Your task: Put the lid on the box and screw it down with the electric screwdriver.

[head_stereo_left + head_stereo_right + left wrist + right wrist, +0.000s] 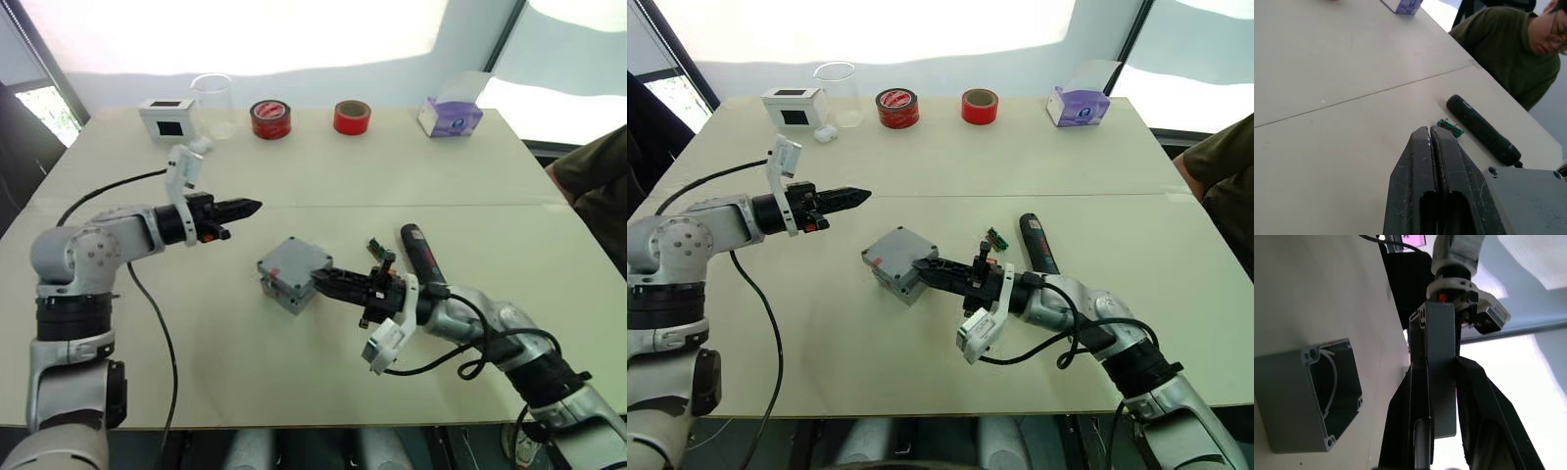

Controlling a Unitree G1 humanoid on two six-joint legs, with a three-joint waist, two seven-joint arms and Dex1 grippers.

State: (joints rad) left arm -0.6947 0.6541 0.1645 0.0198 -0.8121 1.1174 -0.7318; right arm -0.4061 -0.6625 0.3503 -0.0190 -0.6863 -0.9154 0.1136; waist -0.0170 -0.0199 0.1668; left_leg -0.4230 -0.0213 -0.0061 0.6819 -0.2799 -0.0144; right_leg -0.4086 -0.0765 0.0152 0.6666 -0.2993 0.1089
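While the lid [1441,367] is pinched edge-on between the fingers of the right gripper [328,280], it is held just above the box [1315,396], which stands near the middle of the table [323,176], open and with a thin pale wire curled inside. The electric screwdriver [421,257] lies untouched just to the right of the box, beside a small green part [375,246]. The left gripper [245,207] is held in the air to the far left of the box, its fingers pressed together on nothing. Because the lid is gripped on edge, it could be set down skewed, so that its corner holes miss the posts or the wire is trapped under the rim. The box could also be nudged aside, since it is not braced.
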